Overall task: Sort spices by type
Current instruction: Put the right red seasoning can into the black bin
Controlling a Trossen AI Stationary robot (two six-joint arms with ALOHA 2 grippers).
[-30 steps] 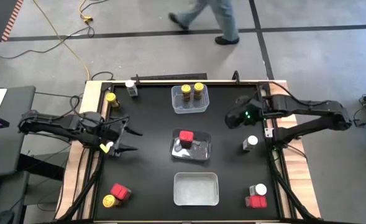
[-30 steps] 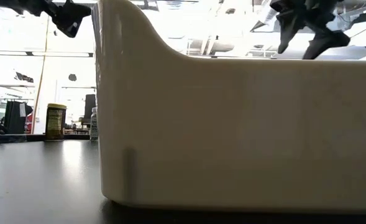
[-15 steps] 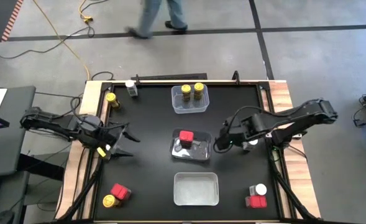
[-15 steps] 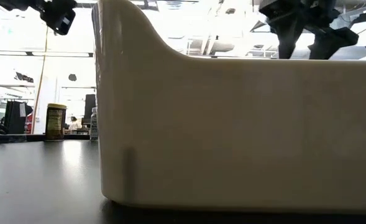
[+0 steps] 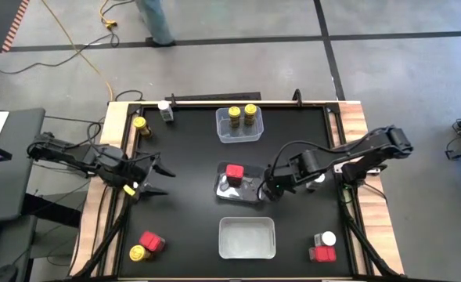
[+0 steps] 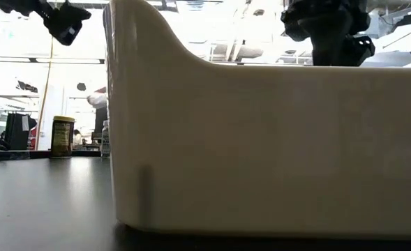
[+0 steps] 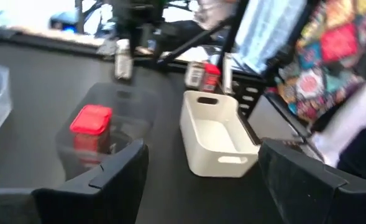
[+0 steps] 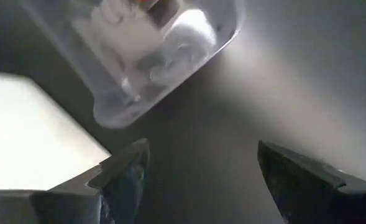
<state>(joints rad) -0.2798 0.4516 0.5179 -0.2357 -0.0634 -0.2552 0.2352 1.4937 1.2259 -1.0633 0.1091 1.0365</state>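
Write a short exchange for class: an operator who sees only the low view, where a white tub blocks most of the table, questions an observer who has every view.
Operator: The white tub fills my picture. What stands behind it?
Observer: A clear tub at the table's middle, with a red tin inside it.
Operator: I see a dark arm above the white tub's rim. Where is its gripper?
Observer: That is the right gripper, fingers open, just off the clear tub's right edge and holding nothing.
Operator: Understood. The left gripper hangs at my upper left, so I will leave it waiting.
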